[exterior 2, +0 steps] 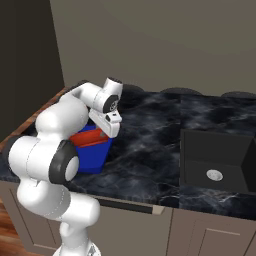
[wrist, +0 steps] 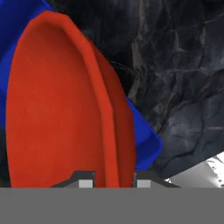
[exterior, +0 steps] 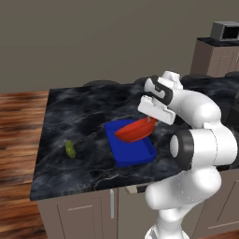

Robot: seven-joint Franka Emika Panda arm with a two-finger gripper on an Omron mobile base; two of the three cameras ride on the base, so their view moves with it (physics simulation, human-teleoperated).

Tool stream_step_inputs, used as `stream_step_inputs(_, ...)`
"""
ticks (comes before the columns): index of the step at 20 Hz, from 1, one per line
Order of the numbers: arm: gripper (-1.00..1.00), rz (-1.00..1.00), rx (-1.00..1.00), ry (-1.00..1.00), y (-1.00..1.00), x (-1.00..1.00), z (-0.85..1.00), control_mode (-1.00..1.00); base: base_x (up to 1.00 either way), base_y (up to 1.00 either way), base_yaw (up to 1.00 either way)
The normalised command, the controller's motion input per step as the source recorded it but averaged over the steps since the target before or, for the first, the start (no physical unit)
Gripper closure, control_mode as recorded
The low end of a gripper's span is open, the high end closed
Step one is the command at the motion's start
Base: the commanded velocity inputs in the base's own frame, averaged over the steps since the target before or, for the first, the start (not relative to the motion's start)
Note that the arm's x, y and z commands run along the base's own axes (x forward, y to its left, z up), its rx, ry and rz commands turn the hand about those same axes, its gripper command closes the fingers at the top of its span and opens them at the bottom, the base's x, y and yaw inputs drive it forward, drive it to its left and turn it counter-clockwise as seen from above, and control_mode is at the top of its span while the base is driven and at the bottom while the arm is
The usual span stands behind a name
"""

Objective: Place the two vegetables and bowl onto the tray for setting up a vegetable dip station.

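Soft, even light fills the room, with no hard glare. The dark marble counter (exterior: 84,116) catches only faint pale sheen. Under the tilted bowl (exterior: 135,130) a shadow darkens the blue tray (exterior: 135,156), I think. Edges look slightly jagged and coarse.

White Panda arm w/ dark joints rose from its base, elbow bent high, forearm reaching fwd and angled down. Wrist tipped over, hand pointing down and slightly away from base. Two-finger tool (exterior: 151,122) sat at the end of the hand, jaws drawn close together, pinched on the rim of the round shallow red-orange bowl (exterior: 135,130). In hand view both small dark finger tips (wrist: 86,180) stood either side of that rim, one inside, one outside. Bowl hung tilted in the grip, tool-side edge higher.
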Motion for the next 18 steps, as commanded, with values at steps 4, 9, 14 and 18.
stream_step_inputs(4,1.00,0.04,0.02,-0.01,0.25,0.19,-0.08,-1.00,0.00,0.00,0.00)
stream_step_inputs(9,1.00,0.07,0.09,-0.09,0.19,0.04,0.00,-1.00,0.00,0.00,0.00)
stream_step_inputs(14,1.00,0.06,0.10,-0.09,0.13,0.08,0.00,-1.00,0.00,0.00,0.00)
stream_step_inputs(18,1.00,0.04,0.07,-0.04,0.03,0.16,-0.01,-1.00,0.00,0.00,0.00)
